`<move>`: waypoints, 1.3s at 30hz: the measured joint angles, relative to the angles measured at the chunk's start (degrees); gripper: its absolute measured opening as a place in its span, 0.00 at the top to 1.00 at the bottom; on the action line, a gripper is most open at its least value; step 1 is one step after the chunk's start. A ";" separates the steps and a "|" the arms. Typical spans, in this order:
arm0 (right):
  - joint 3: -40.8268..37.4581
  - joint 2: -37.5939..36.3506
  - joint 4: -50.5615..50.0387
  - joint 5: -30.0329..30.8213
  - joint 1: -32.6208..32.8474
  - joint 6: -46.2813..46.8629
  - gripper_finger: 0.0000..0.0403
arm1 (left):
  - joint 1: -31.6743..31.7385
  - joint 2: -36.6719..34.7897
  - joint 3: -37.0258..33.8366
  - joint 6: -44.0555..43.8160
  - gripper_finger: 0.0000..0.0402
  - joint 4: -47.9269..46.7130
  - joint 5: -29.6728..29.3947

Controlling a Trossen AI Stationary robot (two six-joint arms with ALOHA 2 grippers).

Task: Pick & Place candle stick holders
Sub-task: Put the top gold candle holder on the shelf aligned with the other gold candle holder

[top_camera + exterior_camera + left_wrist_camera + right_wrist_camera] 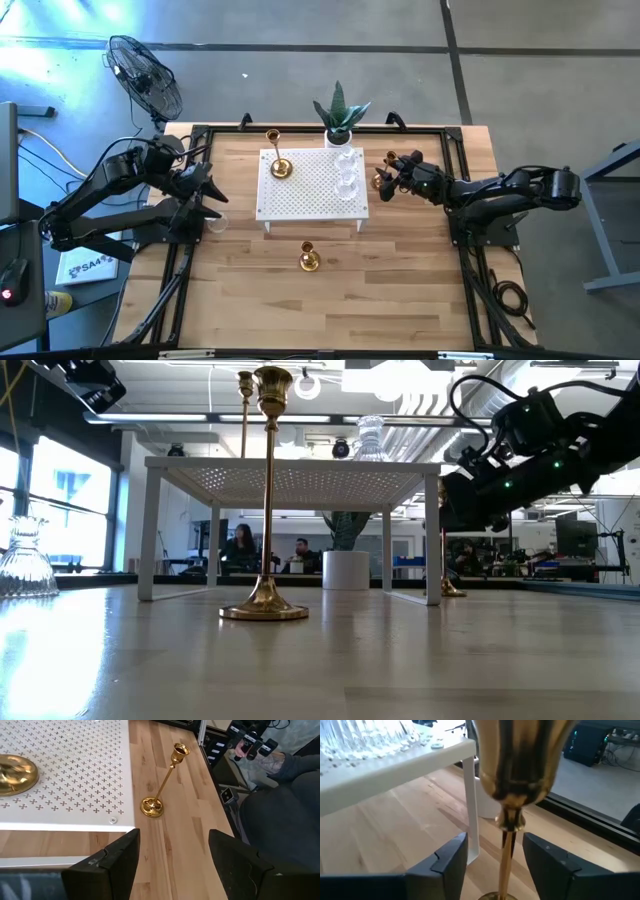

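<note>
right gripper [385, 178] | fingers spread either side of the upright gold candle stick holder [512, 780], not yet pinching | stem vertical, centre-right of high view beside white perforated shelf [312, 186] | left gripper [212, 186] spread, farther

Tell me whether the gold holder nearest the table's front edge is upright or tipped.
Upright: the gold holder stands on its round base, stem vertical.

An open-plan lab: seated people [243, 548] at workstations, ceiling ducts [470, 395], a floor fan [146, 77] on concrete.
</note>
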 joint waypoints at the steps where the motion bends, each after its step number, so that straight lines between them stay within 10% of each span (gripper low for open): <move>1: 0.00 0.00 -0.28 0.02 0.00 0.00 0.56 | 0.00 0.02 0.00 0.00 0.42 0.00 -0.18; 12: -0.02 -0.02 -1.81 0.11 0.00 -2.40 0.97 | 0.02 0.00 0.00 0.00 0.42 0.00 -0.61; 29: -0.04 -1.54 -2.48 -0.44 0.02 0.03 0.99 | 0.02 0.70 -0.02 -0.33 0.42 -3.67 -13.07; 39: -0.07 -17.33 -9.58 4.11 2.65 -3.55 0.99 | 0.02 0.68 -0.02 2.34 0.42 7.79 7.06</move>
